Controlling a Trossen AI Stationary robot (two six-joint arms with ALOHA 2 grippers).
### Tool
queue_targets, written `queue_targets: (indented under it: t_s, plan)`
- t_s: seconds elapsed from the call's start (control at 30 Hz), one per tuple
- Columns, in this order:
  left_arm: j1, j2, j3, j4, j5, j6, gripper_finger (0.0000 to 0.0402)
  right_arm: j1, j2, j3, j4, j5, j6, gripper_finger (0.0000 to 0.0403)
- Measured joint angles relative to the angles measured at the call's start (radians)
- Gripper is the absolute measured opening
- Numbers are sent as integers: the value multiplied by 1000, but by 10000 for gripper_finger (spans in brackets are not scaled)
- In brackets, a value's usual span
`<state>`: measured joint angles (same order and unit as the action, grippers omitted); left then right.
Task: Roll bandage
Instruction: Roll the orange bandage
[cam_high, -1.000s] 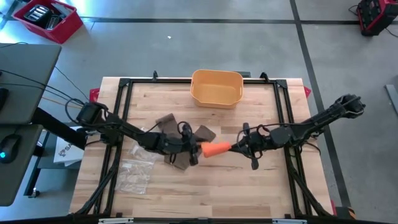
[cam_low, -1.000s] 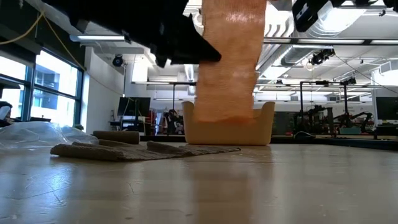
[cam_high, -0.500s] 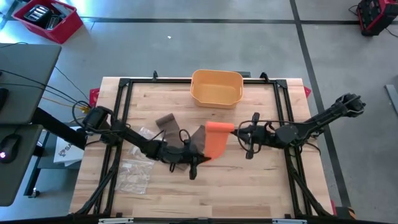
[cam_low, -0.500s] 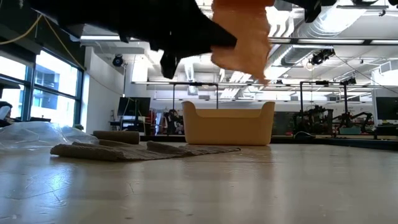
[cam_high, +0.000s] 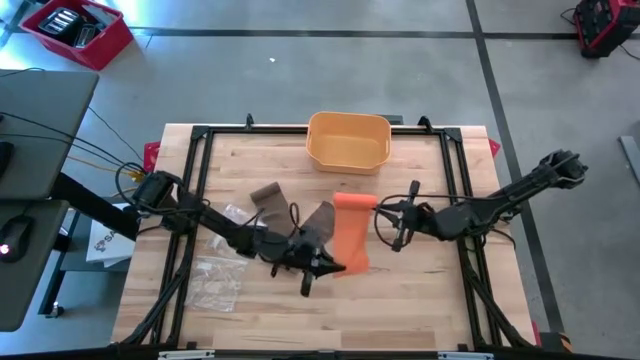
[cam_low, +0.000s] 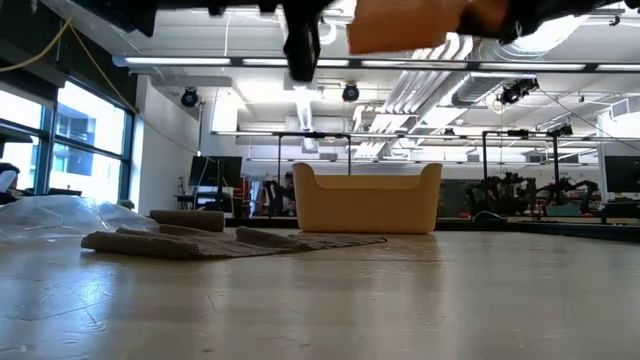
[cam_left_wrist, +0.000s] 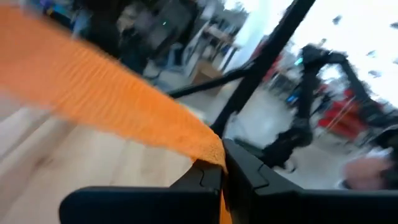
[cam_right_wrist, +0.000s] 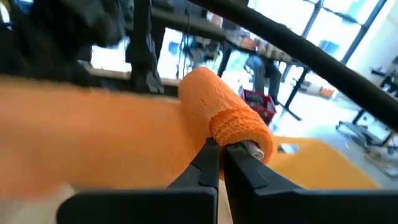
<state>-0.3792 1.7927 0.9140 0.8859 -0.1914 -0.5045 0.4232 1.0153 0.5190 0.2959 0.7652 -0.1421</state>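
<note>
An orange bandage hangs in the air over the middle of the table as a flat strip stretched between my two grippers. Its rolled part is at the far end. My right gripper is shut on that roll. It reaches in from the table's right. My left gripper is shut on the strip's near end and comes from the table's left. In the low view the strip shows high above the tabletop. My left gripper pinches the strip's near end between its two fingers, coming level from the table's left. The strip runs away from the fingers toward the roll, lifted clear of the table and nearly flat. My right gripper pinches the roll at its end face between its two fingers, reaching level from the table's right, along the roll's axis. The roll is clear of the table, and the unrolled strip leads off from it toward my left gripper.
Brown bandage strips lie on the wood left of the orange one. A clear plastic bag lies near the left front. A yellow basket stands at the far edge, and a black frame borders the table.
The strip hung down from the roll; its free end is now raised and drawn toward the table's near edge, so the strip lies nearly level. My left gripper has moved toward the right and near edges and taken hold of that end. My right gripper has rolled its wrist.
</note>
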Motion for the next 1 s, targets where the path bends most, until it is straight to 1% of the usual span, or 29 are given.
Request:
queue_targets:
  t_s: [0.07, 0.13, 0.27, 0.37, 0.43, 0.6, 0.77, 0.87, 0.93, 1.0]
  plan:
    - [-3, 0, 8, 44, 1, 2, 1, -5, 22, 0, -27, -2, 23, 0]
    - [-2, 0, 13, 77, -1, 8, 1, -5, 53, 0, -36, -28, 40, 0]
    - [4, 0, 14, 157, -30, 11, 1, -4, 134, 0, -51, -143, 100, 0]
    - [12, 0, 14, 162, -71, 11, 0, 3, 202, 0, -53, -220, 172, 0]
    - [13, 0, 14, 156, -119, 18, 0, 22, 246, 0, -54, -240, 218, 0]
    - [5, 0, 10, 156, -257, 64, 0, 104, 305, 0, -59, -232, 330, 0]
    - [-27, 0, -2, 149, -432, 71, 0, 214, 312, 0, -44, -94, 410, 0]
    - [-38, 0, -2, 128, -541, 81, 0, 260, 312, 0, -17, -62, 422, 0]
    - [-32, 0, -2, 129, -580, 104, 0, 284, 313, 0, 8, -61, 413, 0]
    - [-16, 0, -2, 129, -590, 109, 0, 301, 313, 0, 33, -59, 406, 0]
